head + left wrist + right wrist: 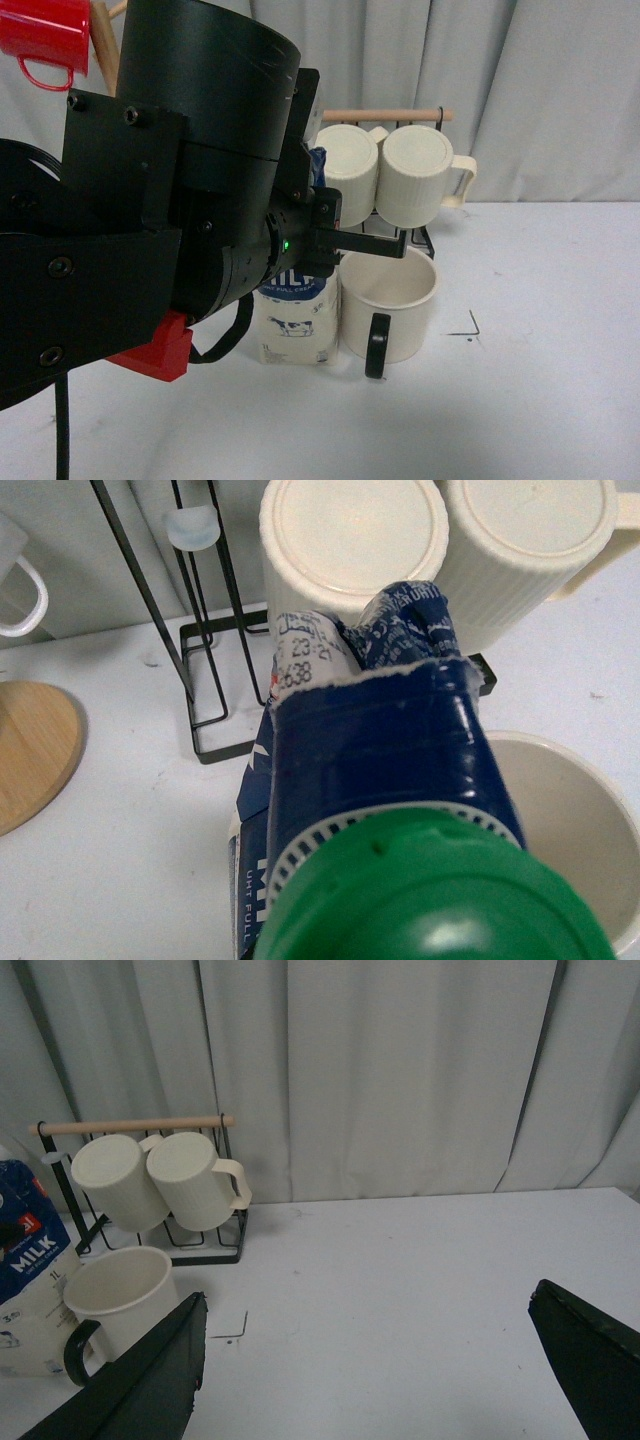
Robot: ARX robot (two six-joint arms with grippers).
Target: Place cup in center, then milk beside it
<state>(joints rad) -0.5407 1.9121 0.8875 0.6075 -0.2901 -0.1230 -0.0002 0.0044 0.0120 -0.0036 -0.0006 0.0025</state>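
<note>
**Milk standing by the cup, left pincer not yet clear**

I am watching the milk carton (295, 322) standing upright on the white table (540, 400), just beside the cup (392, 300), on its left in the front view. I cannot tell whether the two are touching. The cup is sitting inside the center (455, 312), close to the black corner mark (472, 328), with its black handle facing the camera.

The left gripper (332, 240) is hanging at the carton's upper half, and one black finger (375, 245) is reaching out over the cup's rim. The green cap (430, 890) and the crumpled blue top are filling the left wrist view and no fingers are showing. So I cannot tell whether that pincer is clamping the carton or not. The right gripper (360, 1370) is spread wide, holding nothing, well apart from everything.

I am judging the placing nearly done and the letting go the risky part. The carton is tall and narrow, so any sideways drag on release could tip it into the cup or shove the cup off center. The overhanging finger could catch the rim. The ribbed mugs (385, 172) are hanging just behind, leaving little room to back away in that direction.
</note>
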